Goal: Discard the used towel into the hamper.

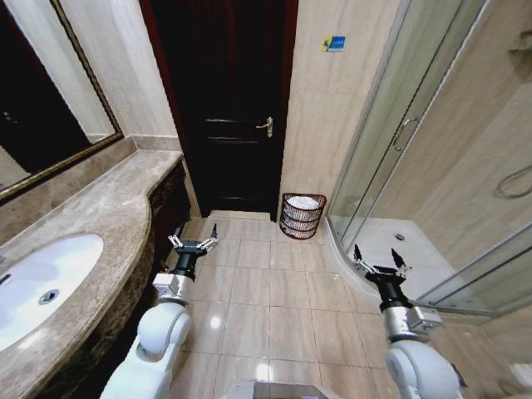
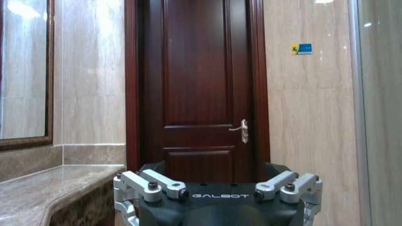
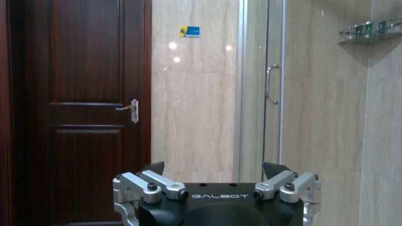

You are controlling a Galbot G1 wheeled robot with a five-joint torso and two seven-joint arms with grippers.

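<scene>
The fingers of the left gripper [image 1: 193,243] and the right gripper [image 1: 380,265] stand wide apart and hold nothing. Far ahead of them, between both, the hamper [image 1: 302,216] sits by the door [image 1: 224,100] with white cloth [image 1: 303,202] inside. The discarding seems done; no further move looks necessary.

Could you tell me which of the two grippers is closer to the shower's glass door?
The right gripper, open beside the shower's glass door; the open left gripper hangs by the marble vanity.
</scene>
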